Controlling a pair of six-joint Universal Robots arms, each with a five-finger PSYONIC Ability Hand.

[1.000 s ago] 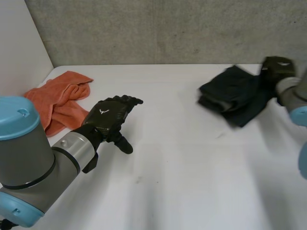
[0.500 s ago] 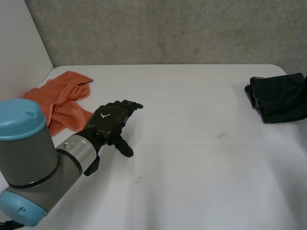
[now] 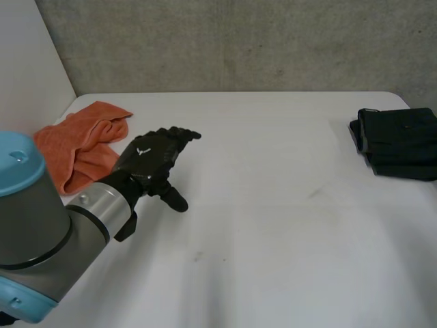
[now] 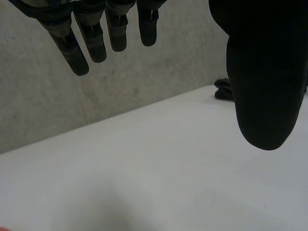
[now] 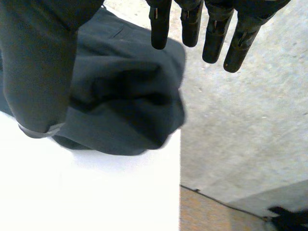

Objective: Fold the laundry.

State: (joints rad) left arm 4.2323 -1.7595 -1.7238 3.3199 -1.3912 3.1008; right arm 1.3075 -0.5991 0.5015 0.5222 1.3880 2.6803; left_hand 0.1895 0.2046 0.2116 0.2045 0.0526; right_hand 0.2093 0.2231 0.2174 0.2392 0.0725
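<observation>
Left hand [image 3: 153, 162] is hovering over the bare surface [image 3: 273, 225], fingers [image 4: 96, 43] straight and spread, thumb apart, holding nothing. Orange towel [image 3: 82, 140] is lying crumpled just beside it, at the far left corner, close to the wall; this looks like the piece not yet folded.

Dark garment [image 3: 399, 142] is sitting in a compact stack at the right edge of the surface. Right hand [image 5: 38, 57] is hanging above it, fingers [image 5: 192, 24] extended and empty.

Risks, as judged:
- The dark stack is lying right by the edge, with floor showing beyond in the right wrist view; a brush from the right hand could be tipping it off or undoing the folds
- The towel is bunched; a grab at its middle instead of a corner would be lifting a lump, not a flat sheet
- The wall is crowding the towel, so the left hand may be catching on it when reaching
</observation>
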